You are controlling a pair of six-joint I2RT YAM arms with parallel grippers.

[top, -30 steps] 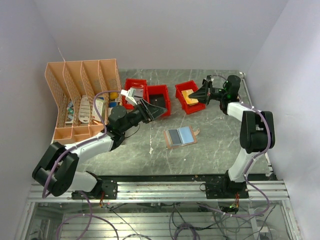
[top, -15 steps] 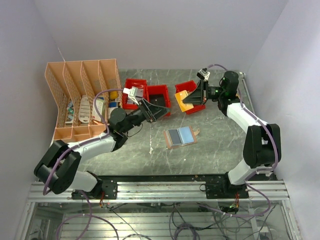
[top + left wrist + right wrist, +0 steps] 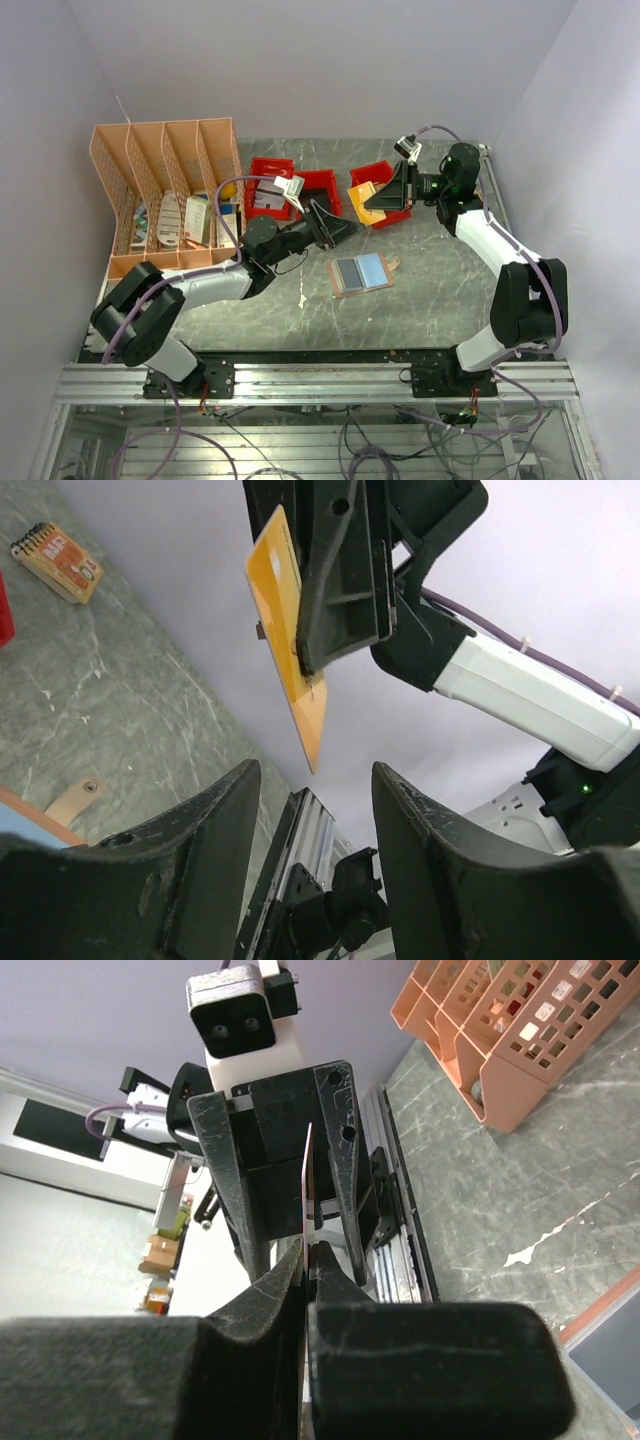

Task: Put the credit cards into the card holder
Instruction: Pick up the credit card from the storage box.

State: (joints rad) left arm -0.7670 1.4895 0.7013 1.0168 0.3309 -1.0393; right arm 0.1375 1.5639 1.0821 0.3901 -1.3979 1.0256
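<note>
The card holder (image 3: 345,288) lies open on the table, a light blue card (image 3: 372,267) on its right panel. My right gripper (image 3: 392,197) is shut on a gold credit card (image 3: 367,205) and holds it in the air in front of the right red bin. In the right wrist view the card (image 3: 307,1175) shows edge-on between the shut fingers of that gripper (image 3: 308,1250). My left gripper (image 3: 340,226) is open and empty, facing the card from a short way off. In the left wrist view the gold card (image 3: 285,630) hangs above the left gripper (image 3: 315,810).
Three red bins (image 3: 318,185) stand at the back. A peach desk organizer (image 3: 165,190) stands at the back left. A small orange booklet (image 3: 57,555) lies far off on the table. A white scrap (image 3: 302,298) lies left of the card holder.
My right gripper has lifted the gold card out of the right red bin. My left gripper has moved right, toward the card, still open.
</note>
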